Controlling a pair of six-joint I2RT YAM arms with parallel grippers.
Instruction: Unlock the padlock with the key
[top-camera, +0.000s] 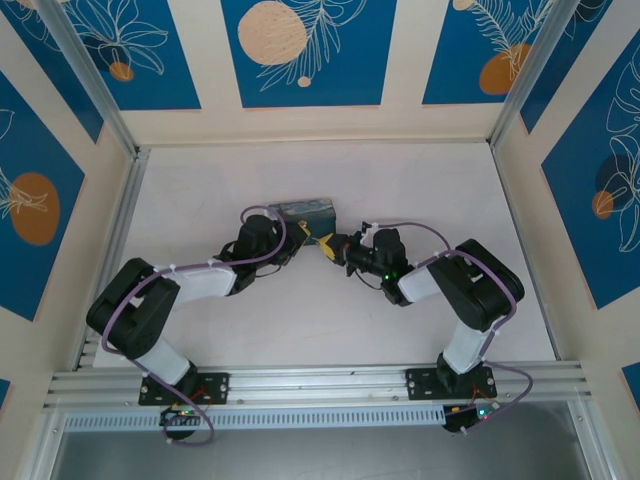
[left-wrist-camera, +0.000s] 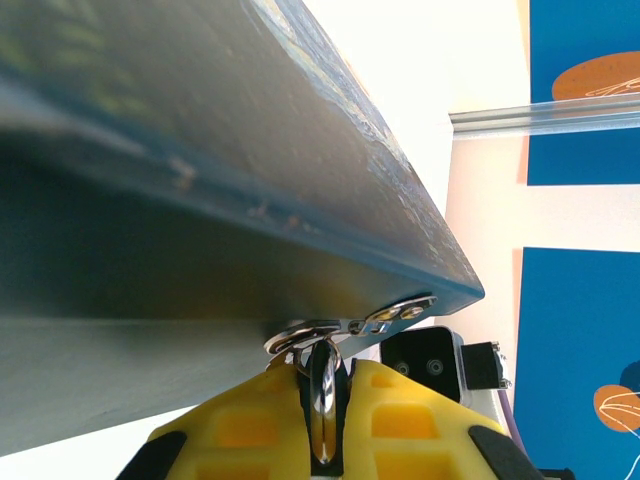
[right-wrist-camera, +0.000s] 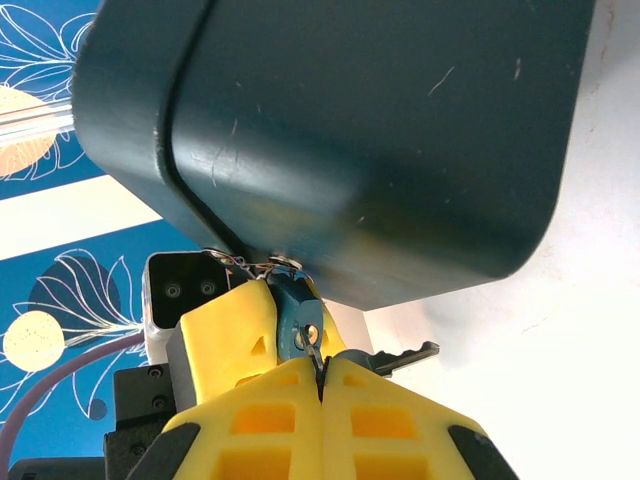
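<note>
While both arms meet over the middle of the table (top-camera: 430, 180), we see the dark-blue box (top-camera: 305, 211) lying at 12 o'clock from the two wrists. The padlock (right-wrist-camera: 291, 318) hangs off the box's metal hasp (left-wrist-camera: 352, 324) on the side nearest the arms, at 5 o'clock on the box from above. We've got the left gripper (left-wrist-camera: 322, 400) clamped nearly shut on it, with the silvery shackle running straight up the seam between the yellow fingers. The right gripper (right-wrist-camera: 320, 385) comes in from 3 o'clock with its pads pressed fully together, just under the lock's teal face. A thin wire loop disappears into that seam, and the key (right-wrist-camera: 405, 356) juts out toward 3 o'clock, its head hidden at the pads and its blade outside the lock.
</note>
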